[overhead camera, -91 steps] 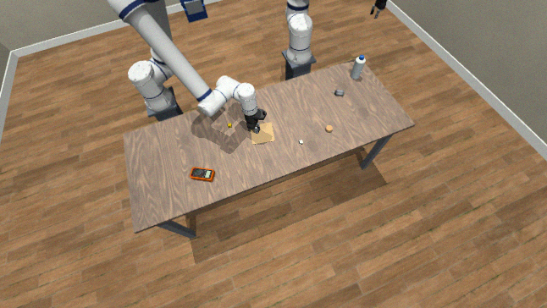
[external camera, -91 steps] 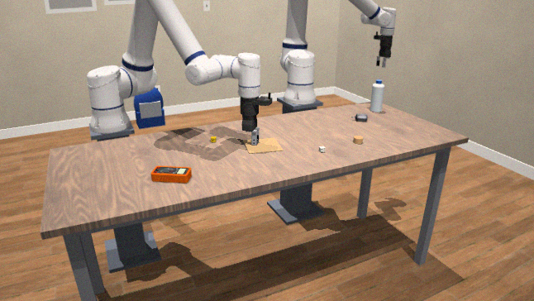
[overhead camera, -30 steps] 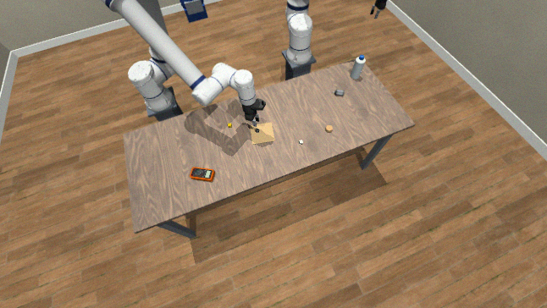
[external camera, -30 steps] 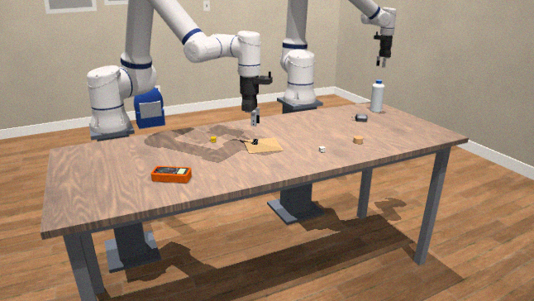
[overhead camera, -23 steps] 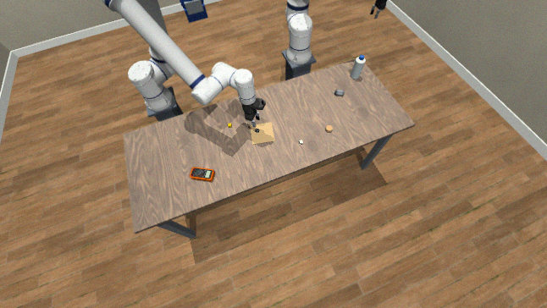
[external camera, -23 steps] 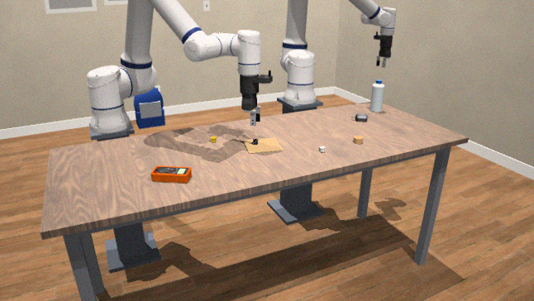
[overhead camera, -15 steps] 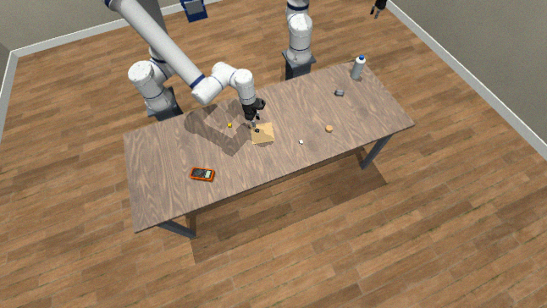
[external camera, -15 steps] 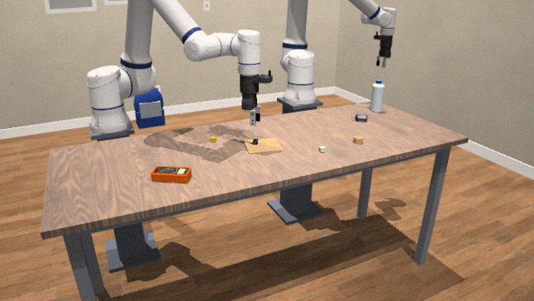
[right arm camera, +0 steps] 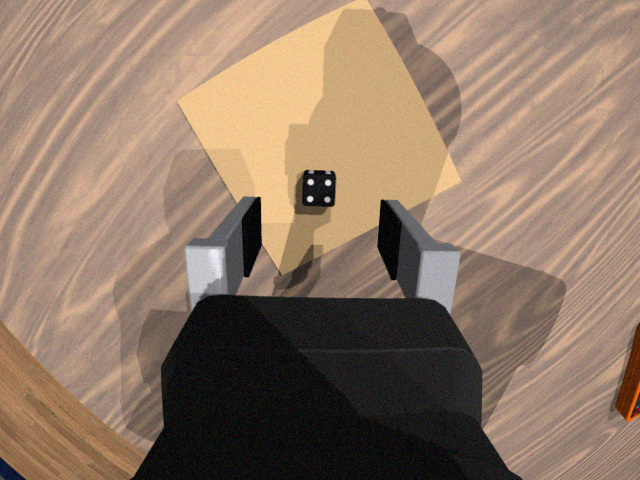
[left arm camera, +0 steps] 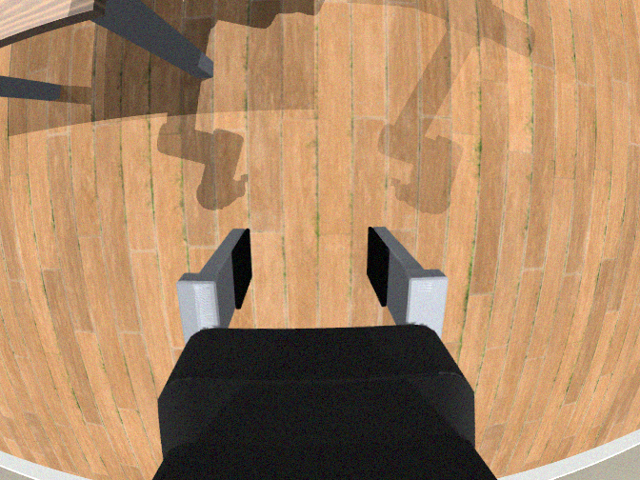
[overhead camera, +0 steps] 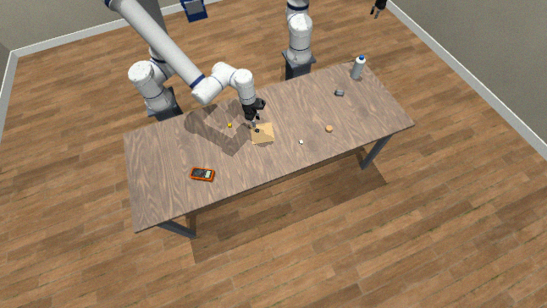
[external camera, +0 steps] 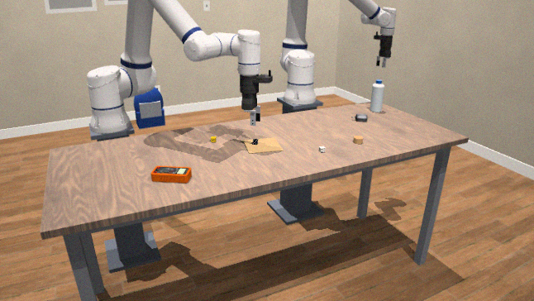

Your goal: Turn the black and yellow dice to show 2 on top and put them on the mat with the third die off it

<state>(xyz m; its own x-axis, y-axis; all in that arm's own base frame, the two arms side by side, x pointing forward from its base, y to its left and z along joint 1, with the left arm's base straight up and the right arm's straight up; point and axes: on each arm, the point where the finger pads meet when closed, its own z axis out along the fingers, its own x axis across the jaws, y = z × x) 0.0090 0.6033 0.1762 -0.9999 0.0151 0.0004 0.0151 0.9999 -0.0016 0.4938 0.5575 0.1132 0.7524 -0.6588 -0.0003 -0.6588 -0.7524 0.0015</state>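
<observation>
Black die lies ahead of my right gripper, whose fingers are spread wide above it, sides roughly parallel to the pads. It sits on the mat, four up. I'd center over it, then grip and roll it. The yellow die waits off the mat, also nearer this arm.

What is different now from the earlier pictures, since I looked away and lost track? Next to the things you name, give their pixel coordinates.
The right gripper (overhead camera: 256,121) (external camera: 255,117) (right arm camera: 320,222) has risen from down at the black die (overhead camera: 256,130) (external camera: 255,141) (right arm camera: 318,189) and is open above it, the die left on the mat (overhead camera: 266,137) (external camera: 269,147) (right arm camera: 361,118). The yellow die (overhead camera: 229,125) (external camera: 213,140), white die (overhead camera: 301,142) (external camera: 322,149) and left gripper (overhead camera: 375,13) (external camera: 380,62) (left arm camera: 309,251) look unmoved.
</observation>
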